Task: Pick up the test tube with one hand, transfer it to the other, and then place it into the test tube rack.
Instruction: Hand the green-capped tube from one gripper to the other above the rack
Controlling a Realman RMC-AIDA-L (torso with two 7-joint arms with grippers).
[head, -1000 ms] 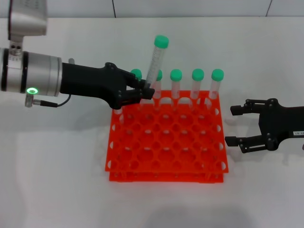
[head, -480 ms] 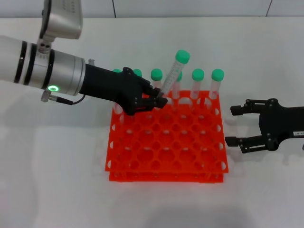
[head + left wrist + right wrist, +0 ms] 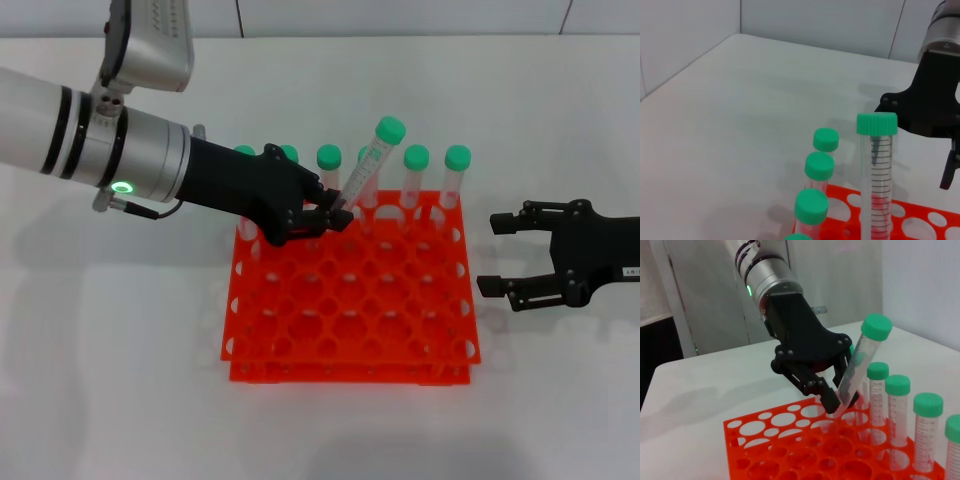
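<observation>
Head view shows the handover step just under way: the left gripper (image 3: 335, 215) has its fingers clenched on the lower end of the test tube (image 3: 368, 170), which is lifted clear of the rack (image 3: 350, 300) and hangs above its back rows, tilted so the green cap leans toward the robot's right. The right wrist view confirms the grasp, with the black fingers (image 3: 832, 400) pinching the tube's (image 3: 860, 360) bottom just above the orange holes of the rack (image 3: 790, 450). The left arm reaches in from the robot's left, low and nearly level over the counter (image 3: 120, 330), its green ring lit. Other capped tubes (image 3: 458, 180) stand upright in the rack's far row, just beside the held one, so any swing has to avoid knocking them. The right gripper (image 3: 500, 255) waits beside the rack's right edge, apart from it, fingers spread wide and holding nothing. In my judgement the next move calls for carrying the tube across toward that waiting gripper and presenting its free upper length, near the cap, between the spread fingers, so they can close on it before the left fingers let go. From the left wrist view the tube (image 3: 877, 170) stands tall with the right gripper (image 3: 940, 107) dark beyond it.
</observation>
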